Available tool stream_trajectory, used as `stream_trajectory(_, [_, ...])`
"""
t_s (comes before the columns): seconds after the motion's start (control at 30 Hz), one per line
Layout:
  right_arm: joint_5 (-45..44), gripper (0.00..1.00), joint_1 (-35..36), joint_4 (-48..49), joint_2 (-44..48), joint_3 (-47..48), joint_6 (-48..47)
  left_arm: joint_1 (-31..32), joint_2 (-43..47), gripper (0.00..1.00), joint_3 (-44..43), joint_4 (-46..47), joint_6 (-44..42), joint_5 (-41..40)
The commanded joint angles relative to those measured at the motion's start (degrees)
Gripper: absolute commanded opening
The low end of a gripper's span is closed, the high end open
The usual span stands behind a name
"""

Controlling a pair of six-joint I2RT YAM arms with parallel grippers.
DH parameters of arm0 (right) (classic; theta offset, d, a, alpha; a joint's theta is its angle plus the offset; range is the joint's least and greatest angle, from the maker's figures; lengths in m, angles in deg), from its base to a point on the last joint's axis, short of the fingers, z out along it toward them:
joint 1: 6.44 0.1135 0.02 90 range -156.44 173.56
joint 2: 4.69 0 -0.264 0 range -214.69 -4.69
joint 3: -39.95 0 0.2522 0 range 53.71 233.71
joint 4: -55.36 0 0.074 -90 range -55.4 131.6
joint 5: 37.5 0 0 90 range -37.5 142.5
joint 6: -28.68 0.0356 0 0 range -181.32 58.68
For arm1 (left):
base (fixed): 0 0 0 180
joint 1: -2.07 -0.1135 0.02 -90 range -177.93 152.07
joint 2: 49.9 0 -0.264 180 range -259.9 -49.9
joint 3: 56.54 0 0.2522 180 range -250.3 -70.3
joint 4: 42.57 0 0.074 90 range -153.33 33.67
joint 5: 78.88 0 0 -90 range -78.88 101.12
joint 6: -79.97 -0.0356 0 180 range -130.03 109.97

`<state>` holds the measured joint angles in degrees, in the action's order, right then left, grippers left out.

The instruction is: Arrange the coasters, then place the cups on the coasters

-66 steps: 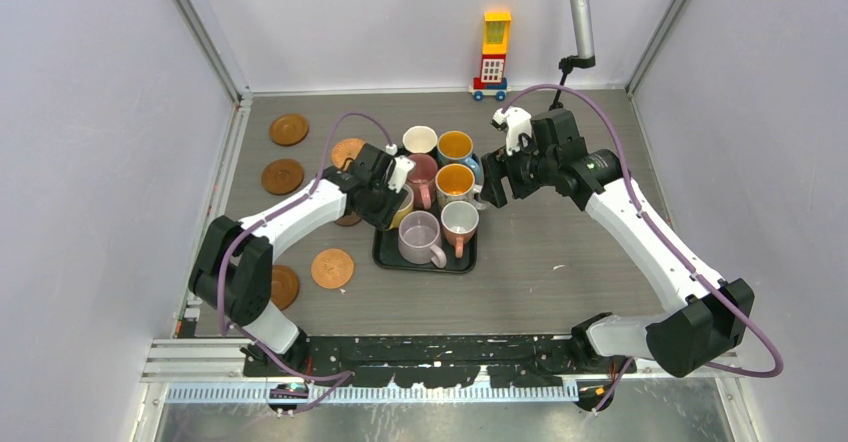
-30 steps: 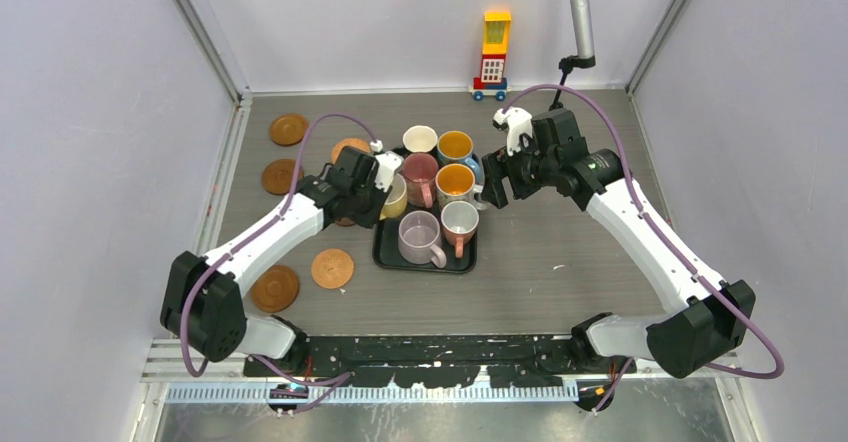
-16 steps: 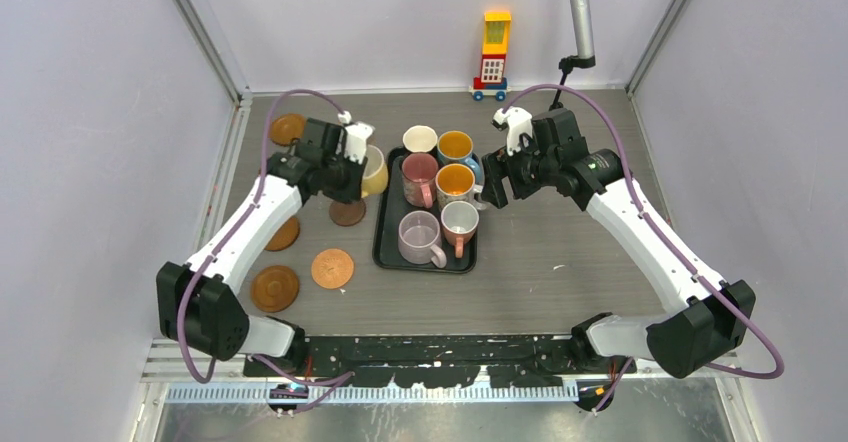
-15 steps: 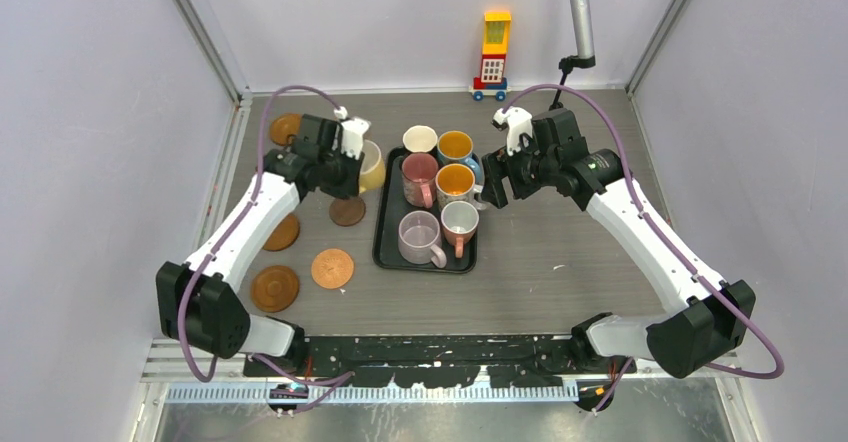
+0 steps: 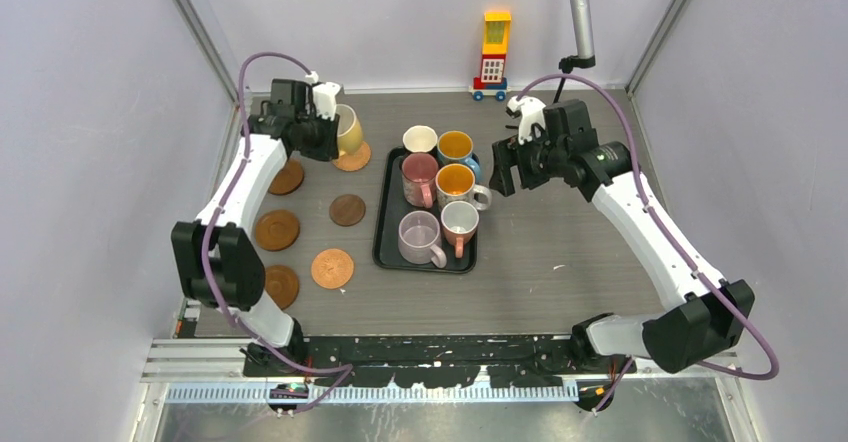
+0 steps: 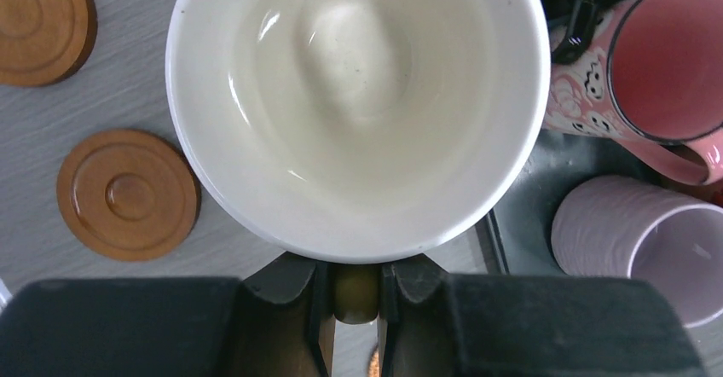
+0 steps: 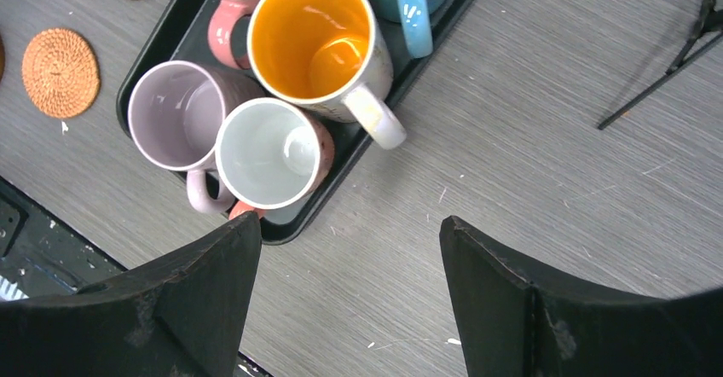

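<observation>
- Far left: coasters point(image 5: 277, 230) lie loosely spread left of the tray point(image 5: 385, 254). I count six; a seventh may sit behind my left arm point(image 5: 245, 177).
- My left gripper point(image 6: 355, 302) is pinched tight on the handle of the pale yellow mug point(image 5: 347, 130). A second ago that mug was at the tray; now it's over the far coaster point(image 5: 357, 160).
- So the first cup is nearly placed, with six left on the tray.
- Can't tell whether the mug's base touches yet: the mug hides that coaster in my wrist view.
- My right gripper point(image 5: 503, 175) is wide open and empty, just right of the tray.
</observation>
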<state>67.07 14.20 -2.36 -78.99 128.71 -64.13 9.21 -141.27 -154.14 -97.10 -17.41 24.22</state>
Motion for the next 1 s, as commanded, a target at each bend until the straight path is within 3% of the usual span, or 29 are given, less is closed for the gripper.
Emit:
stream_trajectory(0.0, [1.49, 0.81, -2.35, -3.75, -2.19, 4.4, 0.19, -0.59, -3.92, 0.0, -6.41, 5.88, -3.67, 4.23])
stream_trajectory(0.2, [2.28, 0.81, -4.42, -6.32, -3.81, 5.97, -1.15, -0.78, -12.03, 0.0, -11.64, 6.15, -4.79, 3.25])
stream_trajectory(0.43, [1.49, 0.81, -5.47, -6.35, -3.19, 5.37, -1.1, -0.81, -20.03, 0.0, -18.05, 4.08, -3.3, -3.15])
stream_trajectory(0.97, [1.75, 0.81, -5.92, -6.02, -3.19, 4.13, -1.32, -0.72, -23.14, 0.0, -15.23, 5.84, 3.4, -7.09])
